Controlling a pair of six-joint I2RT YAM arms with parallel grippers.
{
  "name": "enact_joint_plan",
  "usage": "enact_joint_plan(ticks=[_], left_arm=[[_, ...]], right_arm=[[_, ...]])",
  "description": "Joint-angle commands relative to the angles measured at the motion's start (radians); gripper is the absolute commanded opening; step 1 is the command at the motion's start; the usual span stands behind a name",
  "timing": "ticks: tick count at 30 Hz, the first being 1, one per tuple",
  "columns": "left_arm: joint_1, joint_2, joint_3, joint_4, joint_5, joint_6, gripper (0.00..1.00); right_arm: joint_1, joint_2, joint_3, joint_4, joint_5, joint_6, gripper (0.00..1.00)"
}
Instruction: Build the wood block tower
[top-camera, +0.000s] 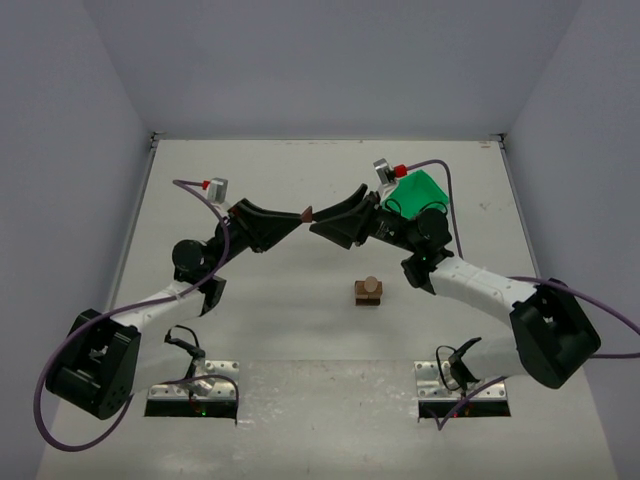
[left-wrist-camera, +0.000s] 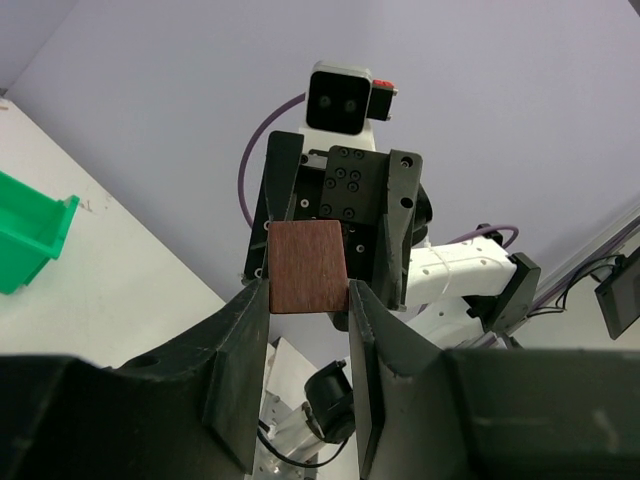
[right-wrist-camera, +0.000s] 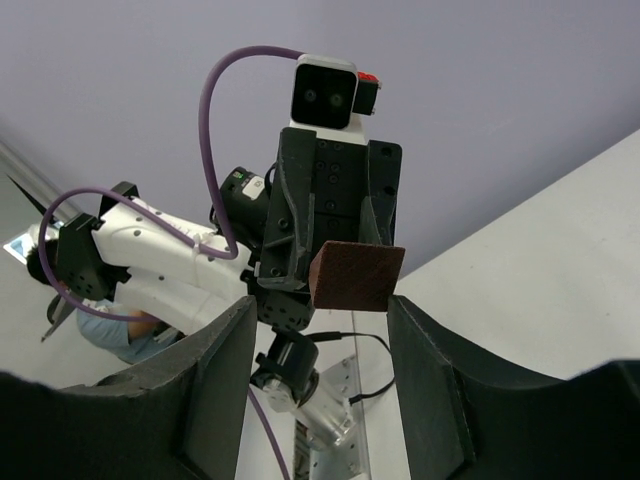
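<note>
Wood block tower (top-camera: 369, 291): a short stack on the white surface (top-camera: 300, 330), dark brown block at the base and a light tan cylinder on top. It stood upright, alone, mid-surface.

Next piece was a reddish-brown triangular wooden block (left-wrist-camera: 307, 267), up in the air, well clear of the stack. My left pincer (left-wrist-camera: 307, 296) had it, jaws part-closed and clamped on its two opposite side edges. The flat face pointed straight out at my other arm.

My right pincer (right-wrist-camera: 320, 305) sat nose to nose with the left one, and the block (right-wrist-camera: 355, 277) was between its fingers. Its jaws stood wider than the block, with a clear gap on one side. Nothing gripped there yet. My read: mid-handover.

Key geometry: the tower lay below the meeting point, toward the near edge and my right side. The right arm was nearer, so it was the logical one to place. The block had no real long axis, so it should go down flat.

Risk: if left let go before right had clamped, the block would drop.

Green plastic bin (top-camera: 420, 188) was at the far right, behind the right arm. Not involved.
</note>
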Motion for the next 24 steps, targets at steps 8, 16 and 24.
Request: enact_joint_plan(ticks=[8,16,24], left_arm=[[0.002,-0.017,-0.005,0.24,-0.013,0.009,0.0],[0.002,-0.022,-0.012,0.241,-0.011,0.008,0.0],[0.002,-0.028,-0.021,0.242,-0.014,0.009,0.0]], right_arm=[[0.002,0.042,0.053,0.133,-0.048,0.052,0.54],[0.002,0.07,0.069,0.166,-0.055,0.065,0.53],[0.006,0.105,0.075,0.245,-0.046,0.107,0.44]])
